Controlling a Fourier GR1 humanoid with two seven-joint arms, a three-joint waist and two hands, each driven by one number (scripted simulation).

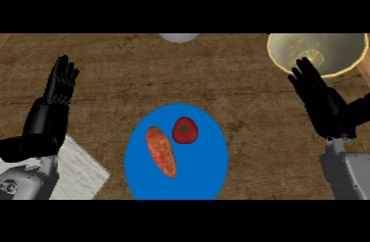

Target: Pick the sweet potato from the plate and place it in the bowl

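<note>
- Head view: the left hand (pixel 56 91) shows at the view's left side. Its fingers (pixel 63 72) are straight, close together and pointing up, and they have hold of nothing.
- The right hand (pixel 325 106) shows at the view's right side, also with straight, slightly spread fingers (pixel 309 72) and nothing in them. Their tips overlap the lower rim of the bowl (pixel 278 57); I cannot tell whether they touch it.
- The sweet potato (pixel 161 151) lies on the blue plate (pixel 206 170). It is below and to the right of the left fingers, and below and to the left of the right fingers, well apart from both. It is long and orange and lies tilted in the plate's left half, upper end toward the left fingers.
- A red tomato (pixel 185 130) sits on the same plate, just beside the sweet potato's upper end, on the side toward the right fingers.
- The bowl is yellowish and stands above the right fingers at the view's upper right, cut off by the view's edge.
- A pale cloth (pixel 80 170) lies below the left fingers, partly under the left forearm (pixel 29 180), near the plate's left edge but apart from it.
- A pale round thing (pixel 178 37) shows at the top edge, above and between the two sets of fingertips, only partly seen.
- The brown wooden counter (pixel 180 74) lies under everything.
</note>
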